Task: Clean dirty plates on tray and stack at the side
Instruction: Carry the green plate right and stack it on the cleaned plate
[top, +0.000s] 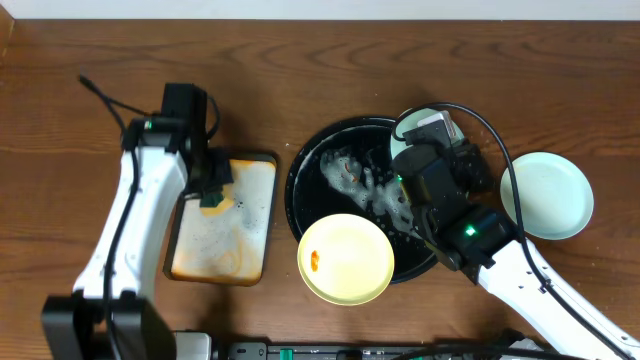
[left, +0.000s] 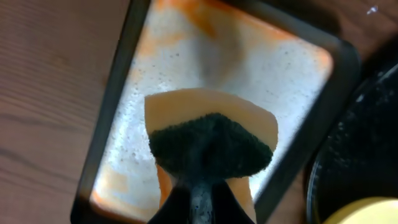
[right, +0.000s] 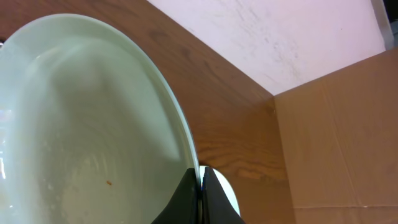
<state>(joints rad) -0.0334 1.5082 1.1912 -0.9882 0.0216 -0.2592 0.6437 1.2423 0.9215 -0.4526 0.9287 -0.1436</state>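
Black tray (top: 296, 190), pale yellow plate (top: 346, 258)

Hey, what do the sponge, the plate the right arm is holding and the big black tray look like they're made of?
The sponge looks like soft foam, pale orange with a dark fuzzy scouring face, bent where it's squeezed. The plate is likely glazed ceramic or melamine: thin, smooth, glossy; I can't tell which. The black tray is probably plastic or coated metal, given its shiny surface.

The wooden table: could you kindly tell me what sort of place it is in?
Probably a dishwashing test bench, not a kitchen: a sudsy black tray on the table, a sponge over a soapy rectangular tray, a cardboard wall alongside.
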